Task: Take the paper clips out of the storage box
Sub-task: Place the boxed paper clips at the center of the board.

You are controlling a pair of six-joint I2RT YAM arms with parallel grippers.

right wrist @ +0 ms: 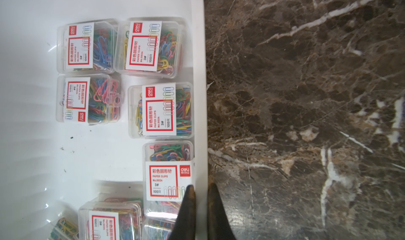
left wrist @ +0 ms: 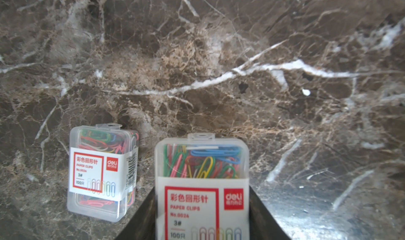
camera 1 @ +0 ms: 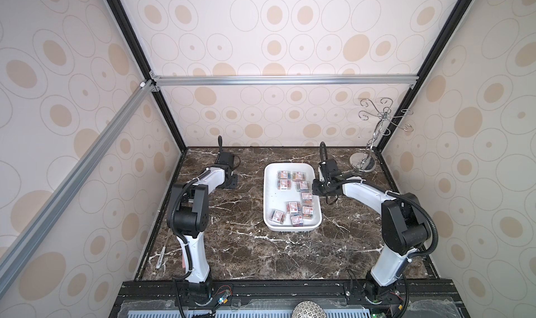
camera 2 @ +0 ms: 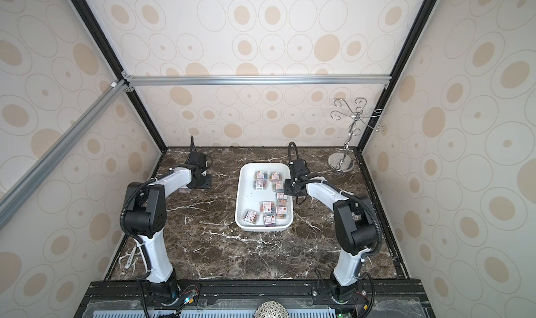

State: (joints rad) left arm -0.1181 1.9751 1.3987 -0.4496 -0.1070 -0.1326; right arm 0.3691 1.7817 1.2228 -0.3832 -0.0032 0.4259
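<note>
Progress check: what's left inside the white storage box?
Nine paper clip boxes lie scattered in the storage box. The right claw hangs over its rim; anything beneath that arm is covered in the top views.

Wallpaper (camera 1: 290, 26) with beige ovals; aluminium crossbar (camera 1: 284, 80) at twelve o'clock; brown marble tabletop (camera 1: 246, 252); chrome hook stand (camera 1: 362, 162) at two o'clock.

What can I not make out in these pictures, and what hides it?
- Held box: left wrist view, lower part cut by picture edge.
- Paper clips in storage box: both top views, labels too small to read.
- Left tool: both top views, tips hidden under its wrist.
</note>
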